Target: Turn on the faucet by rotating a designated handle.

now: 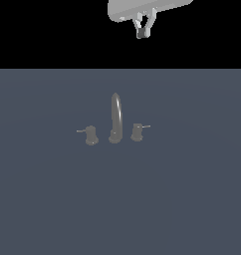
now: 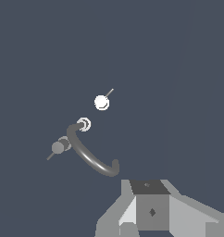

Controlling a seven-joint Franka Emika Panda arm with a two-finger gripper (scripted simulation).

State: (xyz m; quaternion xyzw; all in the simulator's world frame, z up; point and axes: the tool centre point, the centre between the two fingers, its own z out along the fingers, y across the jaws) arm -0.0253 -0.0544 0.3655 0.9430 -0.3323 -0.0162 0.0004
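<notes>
Exterior view: handle (image 1: 137, 132) well below the raised end effector (image 1: 142, 34).

A: Faucet (image 1: 115, 119) colour?
B: Dull dark grey, pale glint along the spout. Handle (image 1: 138, 132) same grey, lever paler.
A: Surroundings?
B: Floor (image 1: 192, 199) plain slate blue, backdrop (image 1: 43, 30) black. Gripper (image 1: 142, 31) light grey, fingertips darker.

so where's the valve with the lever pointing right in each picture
Exterior view: the handle stands on the exterior view's right of the arched spout, its thin lever sticking out to the right, far below the claw.
Wrist view: most likely the bright white round cap with a thin lever, seen from above, apart from the spout's base.
Shared landmark: the arched spout, flanked by the two valves in both views.
</notes>
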